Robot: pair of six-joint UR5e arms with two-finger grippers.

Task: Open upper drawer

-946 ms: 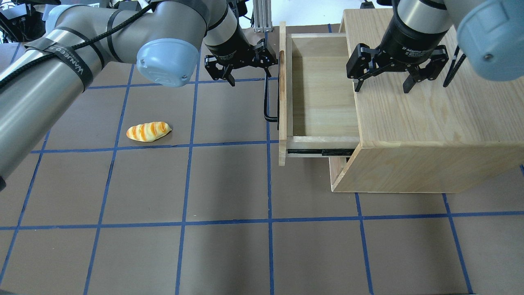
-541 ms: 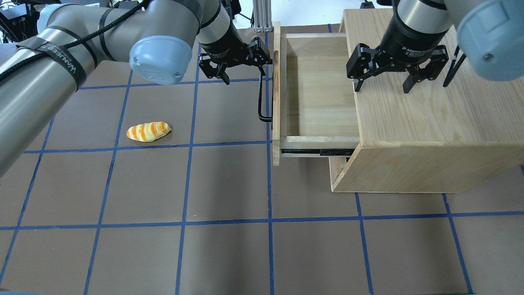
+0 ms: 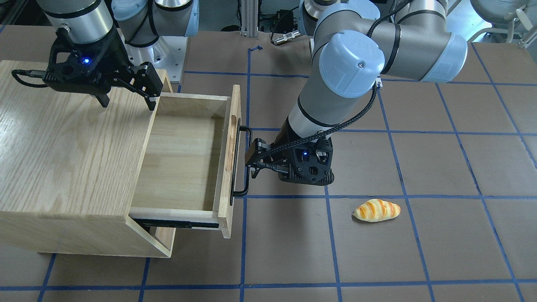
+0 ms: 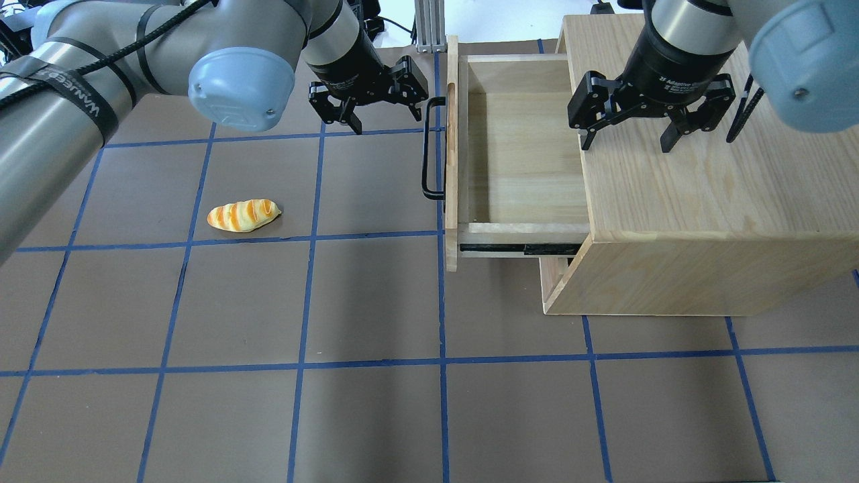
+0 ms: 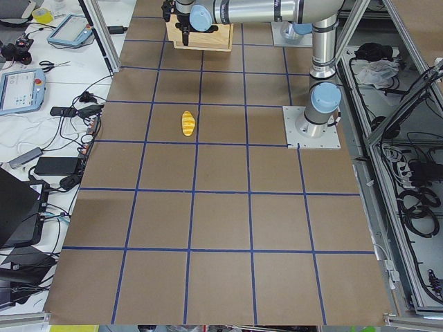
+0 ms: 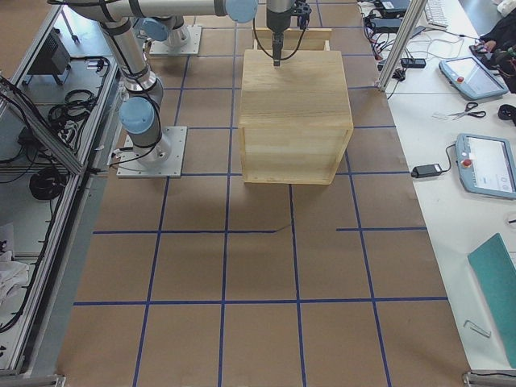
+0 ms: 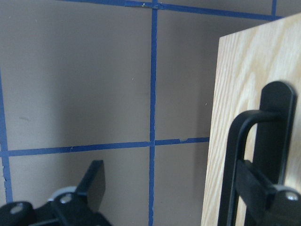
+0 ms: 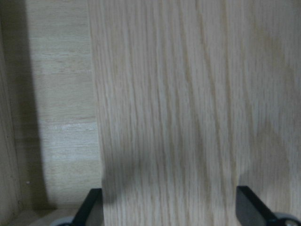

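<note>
The upper drawer [image 4: 523, 154] stands pulled far out of the oak cabinet [image 4: 704, 201], and its inside is bare. Its black bar handle [image 4: 425, 147] faces my left arm. My left gripper [image 4: 386, 115] is open, just left of the handle's far end and not around it. In the front view it [image 3: 251, 161] sits close beside the handle [image 3: 235, 167]. The left wrist view shows the handle [image 7: 235, 155] beside one finger [image 7: 94, 179]. My right gripper [image 4: 627, 142] is open and empty above the cabinet top, near its front edge.
A striped bread roll [image 4: 243, 215] lies on the brown mat to the left of the drawer, also seen in the front view [image 3: 376, 210]. The open drawer front [image 4: 451, 154] juts out over the mat. An aluminium post [image 4: 429, 27] stands behind the drawer.
The drawer slid a little further out, then stopped. My left gripper drew back to the left, off the handle. My right gripper has not moved.
</note>
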